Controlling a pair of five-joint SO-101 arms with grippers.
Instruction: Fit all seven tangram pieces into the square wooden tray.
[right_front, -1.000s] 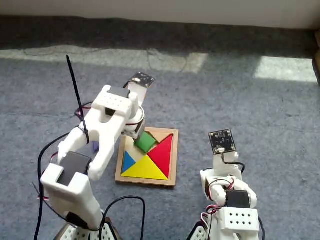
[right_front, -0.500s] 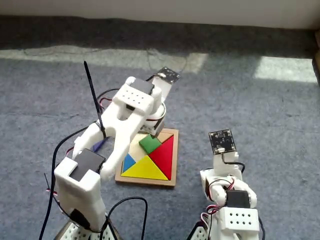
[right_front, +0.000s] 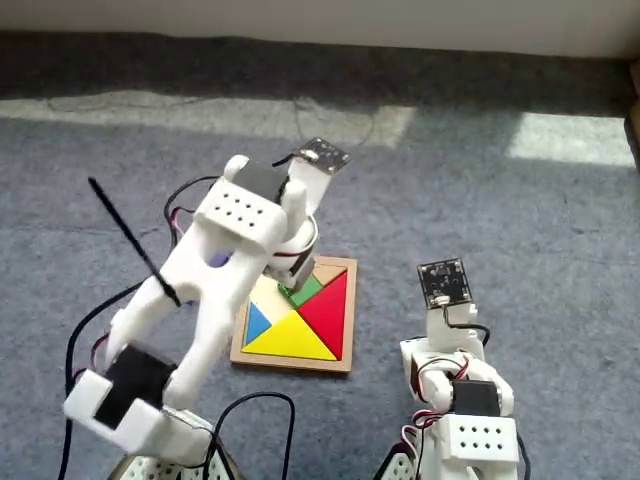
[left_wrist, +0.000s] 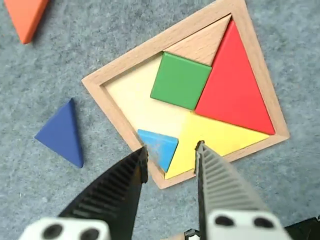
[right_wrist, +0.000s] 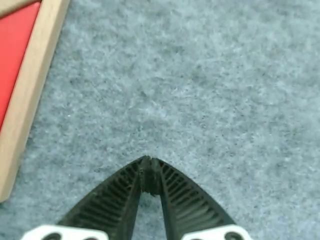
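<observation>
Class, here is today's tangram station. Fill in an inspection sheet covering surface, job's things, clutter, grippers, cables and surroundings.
Surface: grey carpet.
Job's things: wooden tray holds green square, red triangle, yellow triangle, light blue triangle; dark blue triangle and orange triangle lie outside on the carpet.
Clutter: nothing seen.
Grippers: left gripper open above the tray's edge; right gripper shut over carpet beside the tray.
Cables: black cable looped near the arm bases.
Surroundings: pale wall along the far edge.
</observation>
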